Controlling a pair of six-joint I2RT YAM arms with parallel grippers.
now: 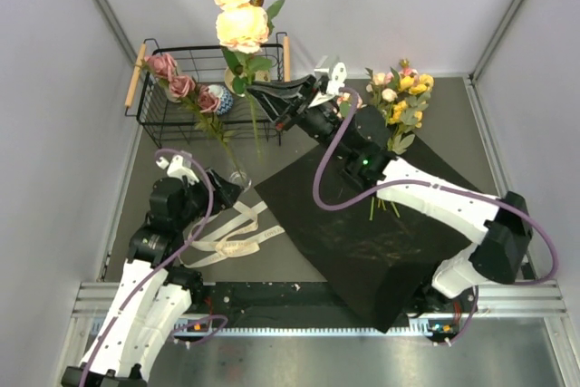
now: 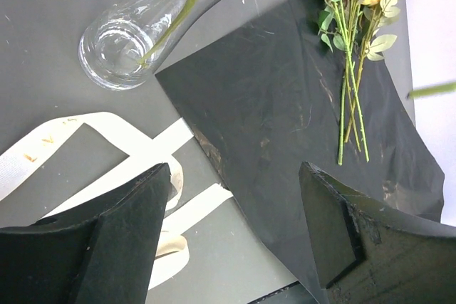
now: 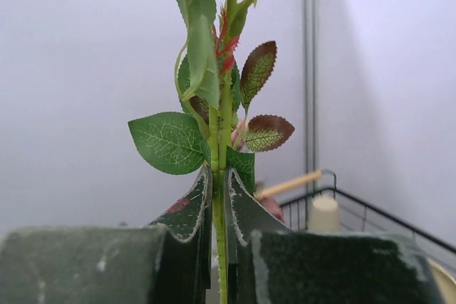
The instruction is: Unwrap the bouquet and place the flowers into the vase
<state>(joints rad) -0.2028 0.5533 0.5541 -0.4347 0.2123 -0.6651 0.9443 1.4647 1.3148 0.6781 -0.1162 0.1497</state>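
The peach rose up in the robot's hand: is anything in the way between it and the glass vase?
Nothing visible blocks it. The peach rose, shut in the right gripper, hangs close beside the vase. Only the pink roses already stand in its mouth, leaning left.

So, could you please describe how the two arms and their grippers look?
The left arm and right arm have white shells with black joints and a looping purple cable. The left gripper and right gripper have black, wedge-shaped fingers with scuffed edges.
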